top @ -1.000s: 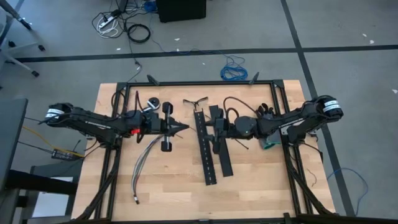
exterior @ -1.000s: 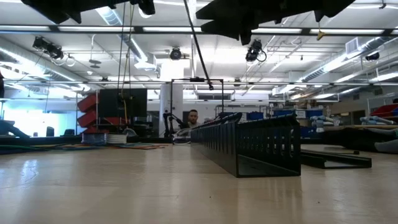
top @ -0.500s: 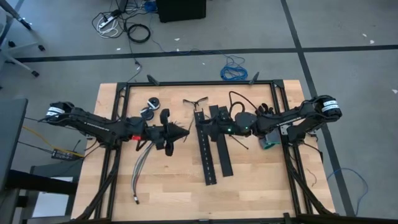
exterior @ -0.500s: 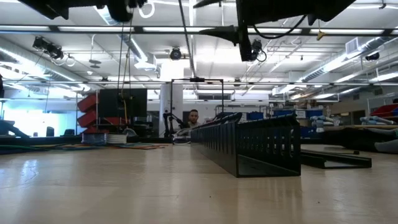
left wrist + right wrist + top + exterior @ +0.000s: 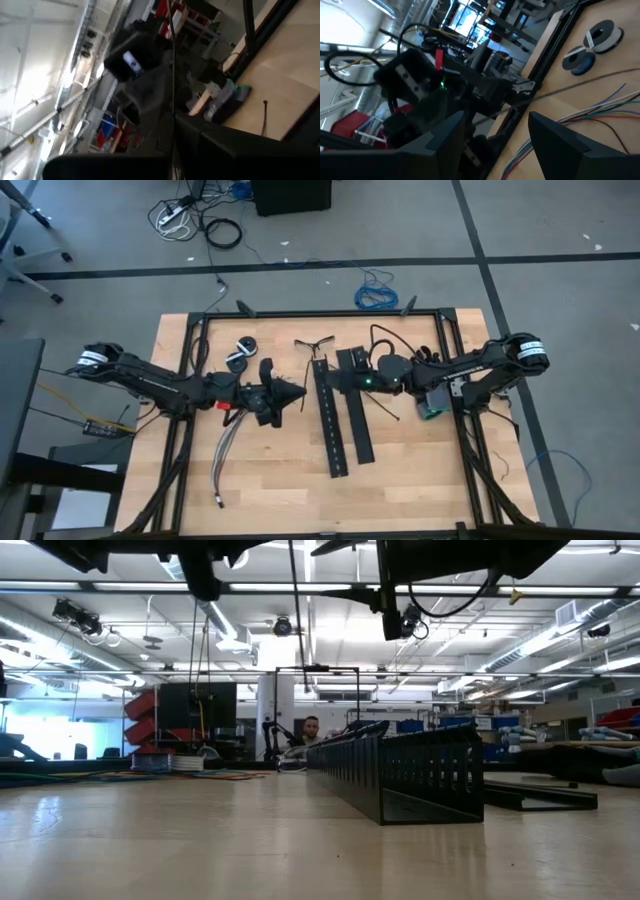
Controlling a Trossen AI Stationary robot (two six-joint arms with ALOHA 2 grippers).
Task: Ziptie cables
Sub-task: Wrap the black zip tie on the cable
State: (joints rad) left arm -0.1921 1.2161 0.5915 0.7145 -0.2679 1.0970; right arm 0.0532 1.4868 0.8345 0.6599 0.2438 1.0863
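Observation:
The cables [image 5: 228, 452] lie loose on the wooden table, below and to the left of my left gripper [image 5: 300, 391]. That gripper points level toward the table's right and is shut on a thin black ziptie [image 5: 296, 602], which also shows as a dark line [image 5: 580, 84] in the right wrist view. My right gripper [image 5: 338, 380] faces it from the right, above the black perforated strips, open with nothing between its fingers [image 5: 555, 142]. A small gap separates the two grippers. My left gripper pinches the ziptie between its two shut fingers, where the thin strip [image 5: 174, 150] runs in between them. The fingers point level, from the table's left. The ziptie hangs below the fingers, lifted clear of the table, its free end [image 5: 303, 658] slanting down.
Two wide black perforated strips [image 5: 332, 425] [image 5: 360, 415] lie lengthwise at mid-table under the right gripper. Wire spools [image 5: 243, 348] sit at the far left, a black frame [image 5: 320, 313] borders the table, and a teal object [image 5: 432, 408] lies at the right. A person shows far behind the table.
Both grippers have rolled about the line they point along while staying level. The ziptie in my left gripper has swung with the roll, its hanging end shifting sideways. The cables have not moved.

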